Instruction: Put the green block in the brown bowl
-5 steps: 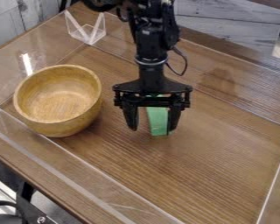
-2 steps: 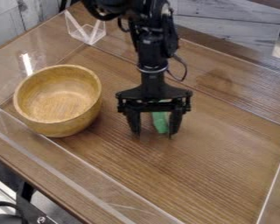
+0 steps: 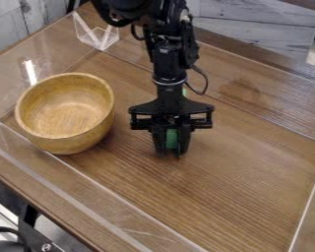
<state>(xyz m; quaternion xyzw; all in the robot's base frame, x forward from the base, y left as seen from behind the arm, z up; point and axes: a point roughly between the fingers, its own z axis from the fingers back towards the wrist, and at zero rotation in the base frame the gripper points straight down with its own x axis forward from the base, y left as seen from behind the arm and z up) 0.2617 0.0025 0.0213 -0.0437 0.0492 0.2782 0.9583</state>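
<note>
The green block (image 3: 172, 139) lies on the wooden table, mostly covered by my gripper (image 3: 172, 141), whose black fingers (image 3: 159, 137) are pressed in on it from both sides. Only slivers of green show between them. The block still rests on the tabletop. To the left, about a hand's width away, sits the brown bowl (image 3: 64, 112), round, light wood, hollow and with nothing inside. The arm comes straight down onto the block from above.
A clear plastic triangular stand (image 3: 97, 32) sits at the back left. A raised transparent rim (image 3: 68, 192) borders the table's near and left edges. Bare wood lies right of the gripper.
The gripper came down over the block and its fingers went from wide apart to shut on it. The bowl stayed put.
</note>
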